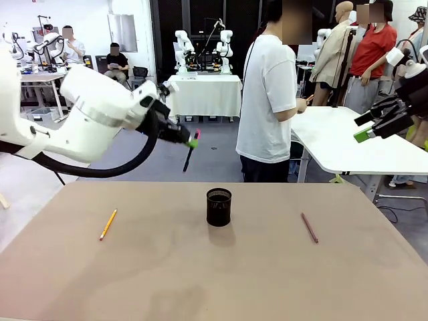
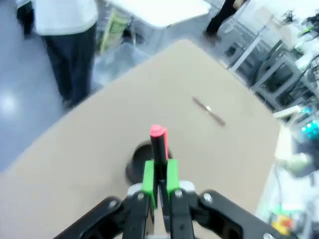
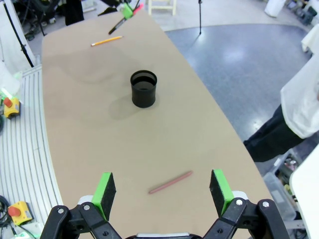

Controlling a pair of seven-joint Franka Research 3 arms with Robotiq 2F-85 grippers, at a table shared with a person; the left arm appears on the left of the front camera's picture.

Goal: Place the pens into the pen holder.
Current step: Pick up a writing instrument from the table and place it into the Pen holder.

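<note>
Pen holder [image 1: 219, 206] stands upright at mid table [image 1: 167, 281]. Left gripper [image 1: 192, 139] pinches the black pen [image 1: 188, 157] near its pink end, above and left of it. Centre the hanging tip over the rim, lower, then release. Right gripper [image 1: 364, 134] is spread wide.

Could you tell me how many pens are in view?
3: a black pen in the left gripper, a yellow pen left of the pen holder, a reddish-brown pen right of it.

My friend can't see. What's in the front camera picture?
The left gripper holds a black pen in the air over a tan table. A black pen holder stands mid-table, between a yellow pencil and a reddish-brown pencil.
</note>
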